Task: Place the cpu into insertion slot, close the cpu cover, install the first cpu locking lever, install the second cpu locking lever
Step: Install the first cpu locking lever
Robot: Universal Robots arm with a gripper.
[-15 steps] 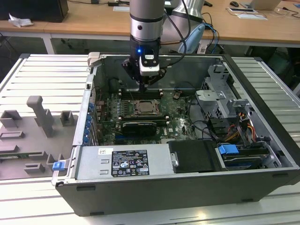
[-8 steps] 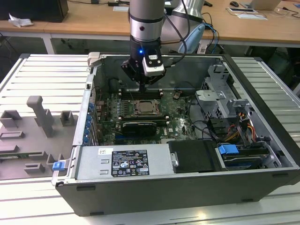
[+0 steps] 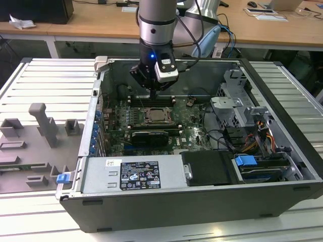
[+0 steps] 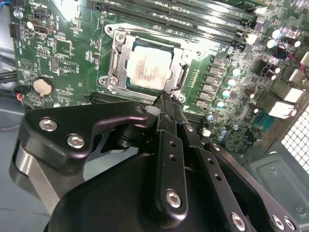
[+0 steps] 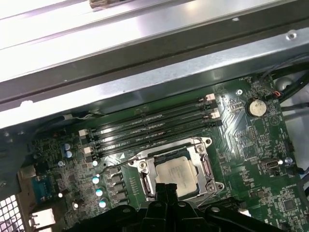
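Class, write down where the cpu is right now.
In the second wrist view the cpu lies in the insertion slot on the green motherboard, beside the long memory slots, directly ahead of the gripper.

Silver-grey arm (image 3: 157,20) tube, black-banded, blue light (image 3: 151,56) seen glowing at the wrist. The gripper (image 4: 166,100) is done in black, dotted with silver screws (image 4: 174,198).

My silver-grey arm (image 3: 156,22) hanging straight down at the far middle, wrist vertical, black two-finger gripper (image 3: 154,95) pointing down, fingers (image 5: 161,193) pressed together.
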